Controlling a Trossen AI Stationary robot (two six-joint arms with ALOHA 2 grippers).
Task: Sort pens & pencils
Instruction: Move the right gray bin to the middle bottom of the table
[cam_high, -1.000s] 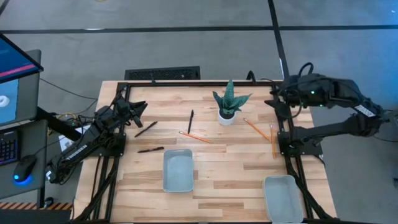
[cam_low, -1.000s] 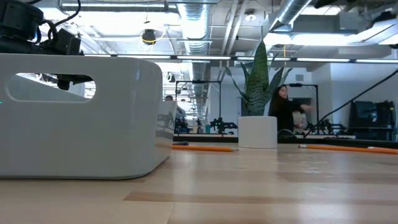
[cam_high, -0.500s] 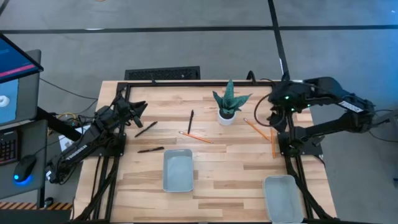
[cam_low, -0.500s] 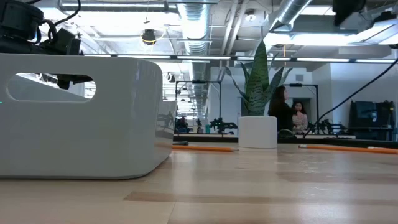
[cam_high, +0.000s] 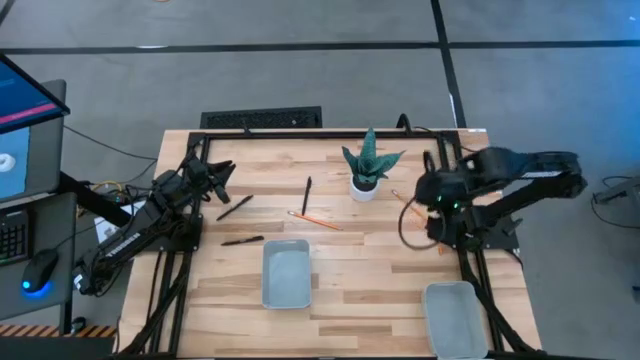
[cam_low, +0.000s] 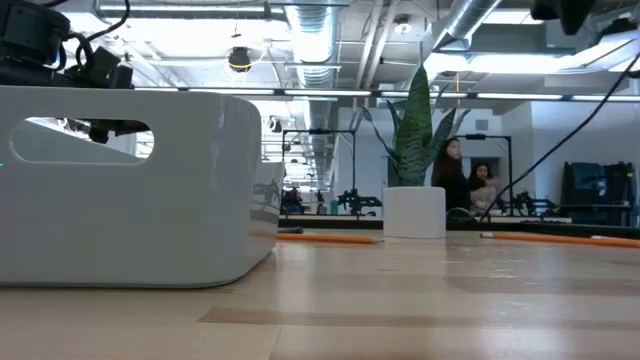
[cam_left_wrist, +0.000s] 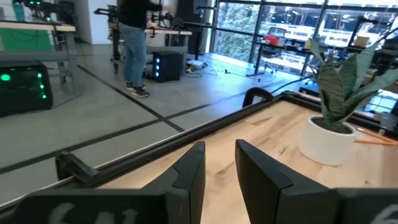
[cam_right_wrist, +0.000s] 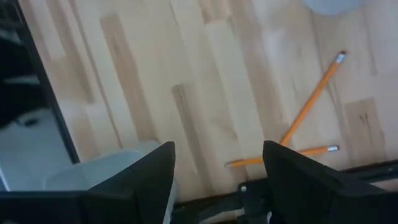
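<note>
Your right gripper (cam_high: 424, 190) hangs above the right side of the wooden bench (cam_high: 360, 290), over the two pencils (cam_high: 437, 228) that lie there; its jaws stand spread and hold nothing, as the right wrist view shows (cam_right_wrist: 217, 168). In that same view the two orange pencils (cam_right_wrist: 311, 99) lie on the wood with the end of one close to the middle of the other, and the rim of a pale tray (cam_right_wrist: 93, 177) sits beside the bench frame.

A third pencil (cam_high: 314, 220) lies near the middle of the bench, just in front of the potted plant (cam_high: 368, 165). One pen (cam_high: 307, 194) lies beside it, pointing toward the back edge. Two more pens lie farther left: one (cam_high: 235, 207) close to your left gripper (cam_high: 222, 170), the other (cam_high: 242, 240) nearer the front, just left of the centre tray (cam_high: 286, 273). A second tray (cam_high: 455, 318) stands at the front right corner. Neither tray holds a pen or pencil.

Your left gripper waits over the bench's left rear area, jaws slightly parted and empty in the left wrist view (cam_left_wrist: 219, 168), pointing toward the back edge.

From bench level, the centre tray (cam_low: 130, 190) fills the left foreground, and pencils (cam_low: 325, 238) lie flat on either side of the pot (cam_low: 414, 212). People (cam_low: 462, 185) stand in the room behind.
</note>
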